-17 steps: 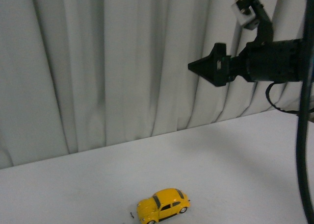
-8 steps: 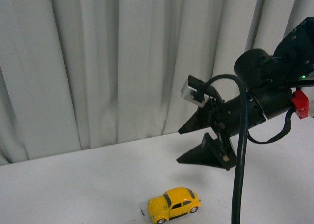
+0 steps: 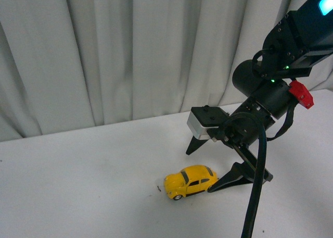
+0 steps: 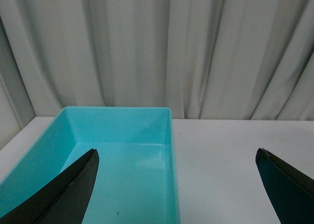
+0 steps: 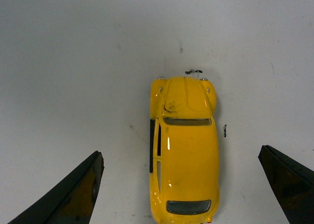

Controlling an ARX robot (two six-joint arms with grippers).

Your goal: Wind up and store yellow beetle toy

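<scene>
My right fingers point(image 5: 73, 194) are spread wide, straddling the yellow beetle toy point(image 5: 184, 150) on the table point(image 5: 73, 62), so I can pinch its sides squarely, I reckon.

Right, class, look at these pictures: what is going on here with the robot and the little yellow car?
The robot's right gripper is open and lowered over the yellow beetle toy, which stands on its wheels on the white table. The wrist view shows one finger on each side of the toy and clear gaps between them, so nothing is gripped yet. The left gripper is also open and holds nothing. It hangs above a turquoise bin with nothing visible inside it.
</scene>
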